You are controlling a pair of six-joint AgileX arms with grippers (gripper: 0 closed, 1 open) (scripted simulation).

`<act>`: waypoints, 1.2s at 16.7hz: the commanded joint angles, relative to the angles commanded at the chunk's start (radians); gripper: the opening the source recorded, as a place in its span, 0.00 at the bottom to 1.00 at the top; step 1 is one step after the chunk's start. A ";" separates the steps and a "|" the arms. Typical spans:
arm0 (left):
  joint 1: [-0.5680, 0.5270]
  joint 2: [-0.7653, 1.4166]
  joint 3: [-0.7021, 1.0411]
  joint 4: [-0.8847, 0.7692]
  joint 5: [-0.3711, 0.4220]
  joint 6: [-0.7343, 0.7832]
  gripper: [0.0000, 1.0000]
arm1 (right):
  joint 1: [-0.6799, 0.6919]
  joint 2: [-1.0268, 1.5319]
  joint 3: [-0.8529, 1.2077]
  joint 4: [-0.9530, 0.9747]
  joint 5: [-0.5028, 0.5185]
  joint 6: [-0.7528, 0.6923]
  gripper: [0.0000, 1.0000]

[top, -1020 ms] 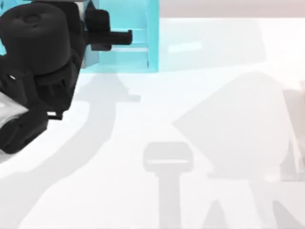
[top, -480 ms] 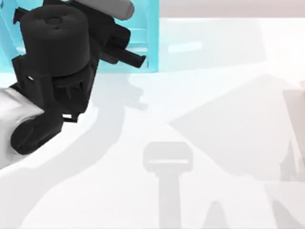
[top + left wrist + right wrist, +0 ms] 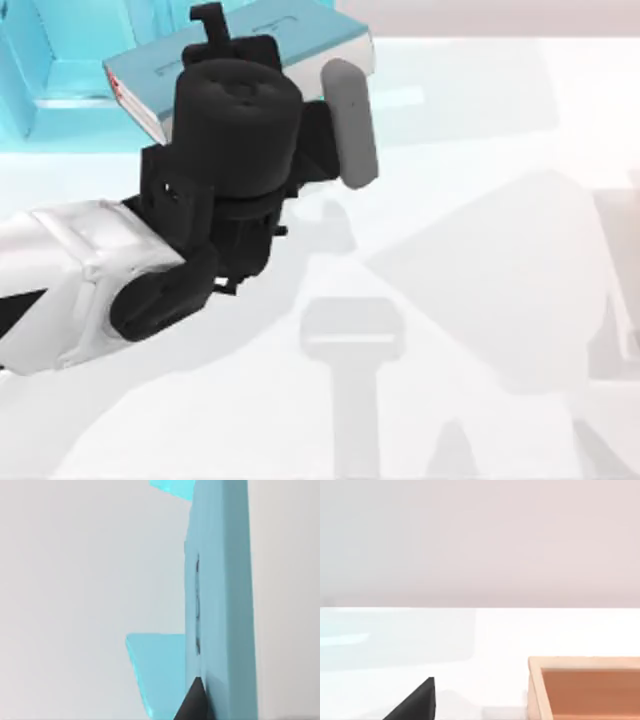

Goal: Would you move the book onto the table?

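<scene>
**One book aloft in the left claw, off the shelf**

Seen from above: one thick rectangular hardback book (image 3: pixel 290 45) with a plain teal-blue cover, white-grey page edges and a small red mark at its left end, held clear of the large glossy white surface (image 3: pixel 480 200), tilted, near the top left. Just left of it, one larger teal open-compartment shelf (image 3: pixel 50 60) at the top-left corner, standing on the surface. Left claw (image 3: pixel 225 40) of the black-and-white AgileX arm pinching the book, one dark finger (image 3: pixel 207 18) showing over the cover; arm reaching in from the left edge. One grey rounded part (image 3: pixel 350 120) of the arm jutting out on the book's right side, below its near edge.

From the left wrist: book cover (image 3: pixel 220 605) seen edge-on and close, one dark fingertip (image 3: pixel 194 700) pressed against it, a teal shelf panel (image 3: pixel 155 670) behind.

From the right wrist: one dark fingertip (image 3: pixel 417 702) of the right claw over the white surface; spread or pressed together, cannot tell. One open wooden box (image 3: pixel 585 687) with an orange-brown inside resting on the surface near it.
</scene>
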 joint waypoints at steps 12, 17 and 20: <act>-0.227 0.269 0.059 -0.136 -0.249 1.574 0.00 | 0.000 0.000 0.000 0.000 0.000 0.000 1.00; -0.313 0.364 0.090 -0.175 -0.356 2.141 0.00 | 0.000 0.000 0.000 0.000 0.000 0.000 1.00; -0.354 0.407 0.108 -0.190 -0.413 2.413 0.00 | 0.000 0.000 0.000 0.000 0.000 0.000 1.00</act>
